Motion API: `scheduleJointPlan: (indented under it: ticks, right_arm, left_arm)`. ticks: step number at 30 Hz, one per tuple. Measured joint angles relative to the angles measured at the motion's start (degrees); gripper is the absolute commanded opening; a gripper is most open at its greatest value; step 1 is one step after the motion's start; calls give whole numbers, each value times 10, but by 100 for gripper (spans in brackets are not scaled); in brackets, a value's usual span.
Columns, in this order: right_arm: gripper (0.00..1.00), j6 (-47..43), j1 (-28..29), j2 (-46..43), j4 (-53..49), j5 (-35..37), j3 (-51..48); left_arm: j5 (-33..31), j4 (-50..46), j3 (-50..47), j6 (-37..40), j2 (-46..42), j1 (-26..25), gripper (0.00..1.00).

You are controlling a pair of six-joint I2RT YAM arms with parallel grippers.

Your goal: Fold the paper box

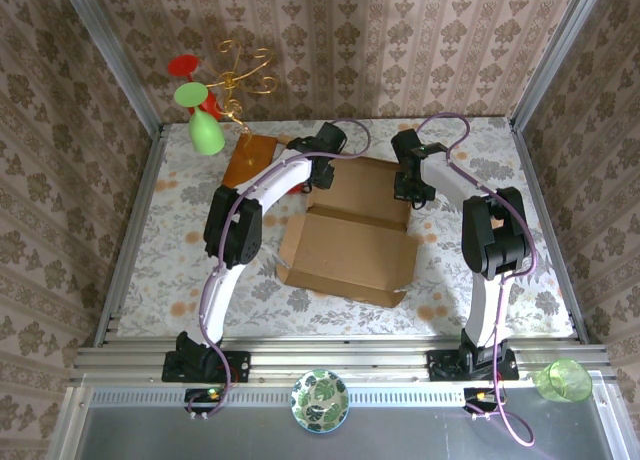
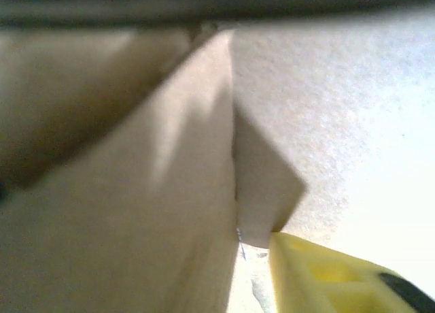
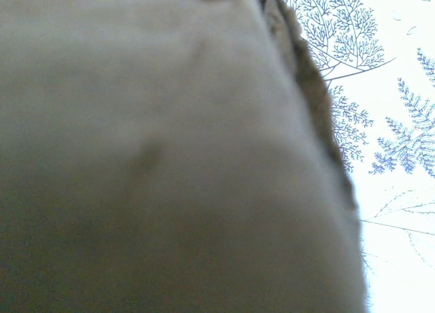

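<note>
**Paper box sitting half open, both grippers working its far edge**

Starting closest to us: a leaf-pattern bowl point(image 1: 320, 400) is sitting on the metal ledge well on the near side of the paper box point(image 1: 350, 250), and a green cup point(image 1: 563, 380) is sitting off towards the box's near-right, also well apart from it.

The box itself is lying in the middle of the table point(image 1: 180, 240), on the flowery cloth, opened out with its brown inside facing up. A crease is running across it, and small flaps are sticking out at its sides.

At the box's far-left corner the left gripper point(image 1: 320, 175) is coming down onto the cardboard. In its wrist view a yellow finger point(image 2: 319, 272) is showing just beside a cardboard flap, and the jaws are partly spread, but we're not able to tell whether they're moving.

At the box's far-right edge the right gripper point(image 1: 412, 193) is keeping its jaws pressed together. Its wrist view is looking at blurry cardboard right up close, so we can't tell if any of it is caught between them.

Beyond the box's far-left corner a wooden board point(image 1: 248, 160) is lying flat, and further still a green glass point(image 1: 205, 130), a red glass point(image 1: 186, 68) and a gold wire stand point(image 1: 245, 80) are crowding together.
</note>
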Motion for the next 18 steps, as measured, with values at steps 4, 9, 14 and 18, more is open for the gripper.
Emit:
scheduleJointPlan:
  ticks: [4,9,14,18]
  right_arm:
    - [0,0,0,1,0,0,1]
    - [0,0,0,3,-3,0,5]
    - [0,0,0,4,-3,0,5]
    - [0,0,0,4,-3,0,5]
  left_arm:
    - [23,-10,0,-4,-2,0,53]
    - [46,-10,-41,-12,-38,2,52]
    - [59,-2,-94,-21,-73,15,46]
    - [66,5,-105,-25,-73,28,40]
